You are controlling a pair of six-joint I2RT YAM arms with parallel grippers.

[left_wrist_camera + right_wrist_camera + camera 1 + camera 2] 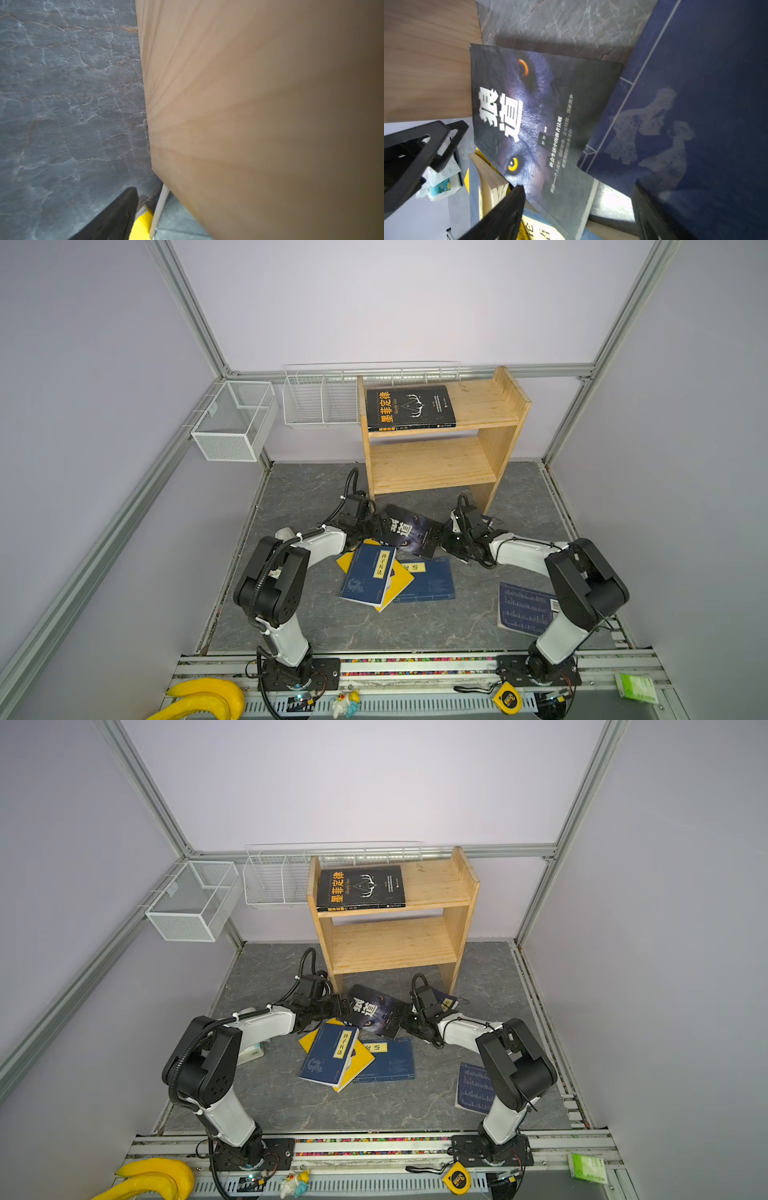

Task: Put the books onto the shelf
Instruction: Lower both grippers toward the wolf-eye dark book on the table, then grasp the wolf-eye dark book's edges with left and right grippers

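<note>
Wolf book (409,531): laid face up just before the shelf (432,464), one edge over the yellow book (403,578).
Long axis: set left to right, slightly slanted, title end toward the left gripper (376,526).
Left gripper: jaws held wide.
Right gripper (442,537): jaws parted around the book's corner.

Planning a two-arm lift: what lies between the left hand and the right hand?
The black wolf-cover book fills the stretch from left hand to right hand, seen in both top views.
</note>
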